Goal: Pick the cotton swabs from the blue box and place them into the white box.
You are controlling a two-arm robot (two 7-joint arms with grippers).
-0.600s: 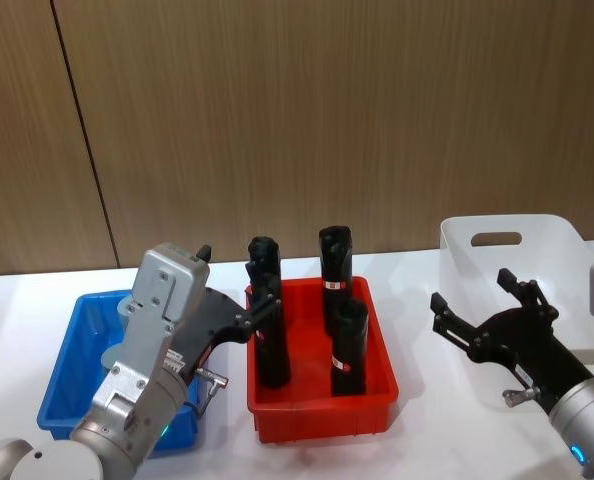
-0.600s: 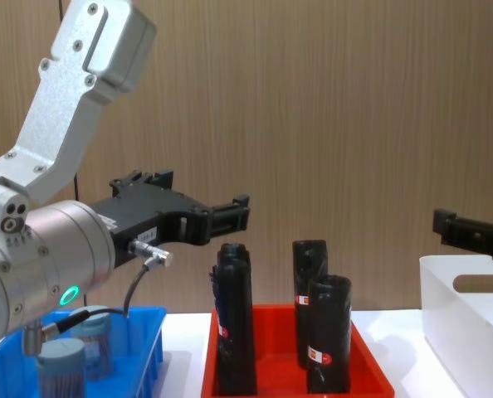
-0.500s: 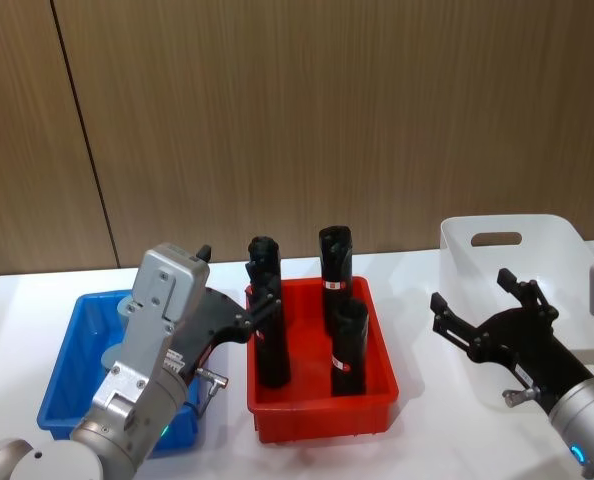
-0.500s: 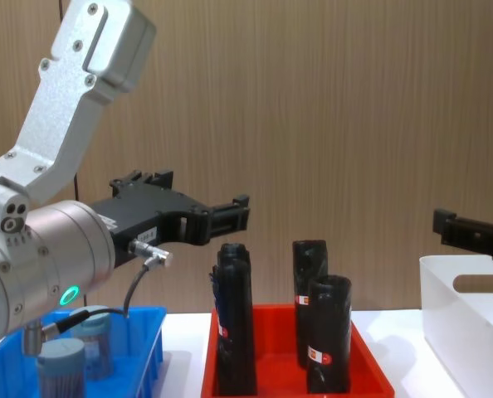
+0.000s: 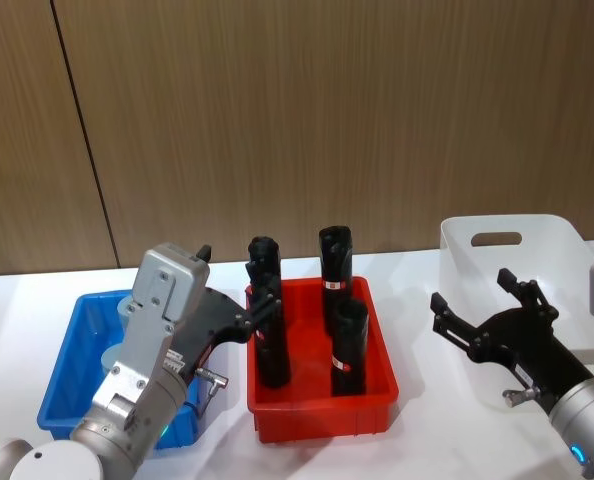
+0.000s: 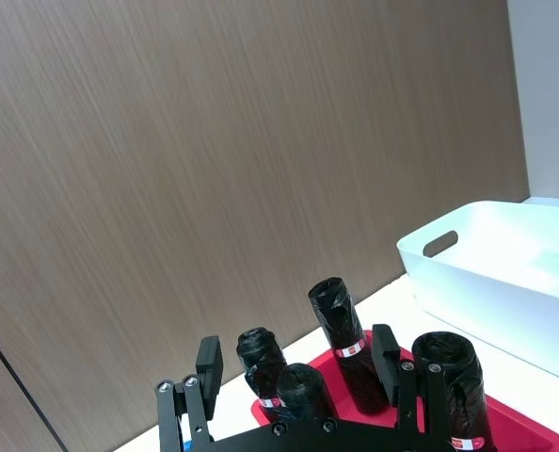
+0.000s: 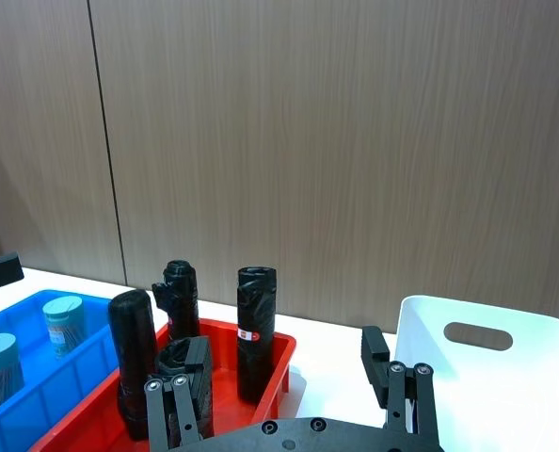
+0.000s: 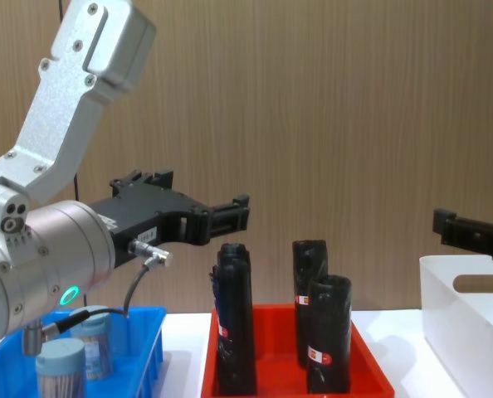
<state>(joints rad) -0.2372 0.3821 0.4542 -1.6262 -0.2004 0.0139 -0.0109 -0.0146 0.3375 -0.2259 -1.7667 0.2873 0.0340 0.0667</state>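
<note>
Now, left gripper (image 5: 237,290): open over blue box (image 5: 72,345) rim.
Right gripper (image 5: 472,290): open beside white box (image 5: 557,235).
Swabs (image 8: 61,365): in blue box.

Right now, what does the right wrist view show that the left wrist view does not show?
The right wrist view has the blue box with two swabs standing in it, and the open right gripper. The left wrist view has the open left gripper up close instead. Both share the red tray, the black rolls, the white box and the wooden wall.
</note>
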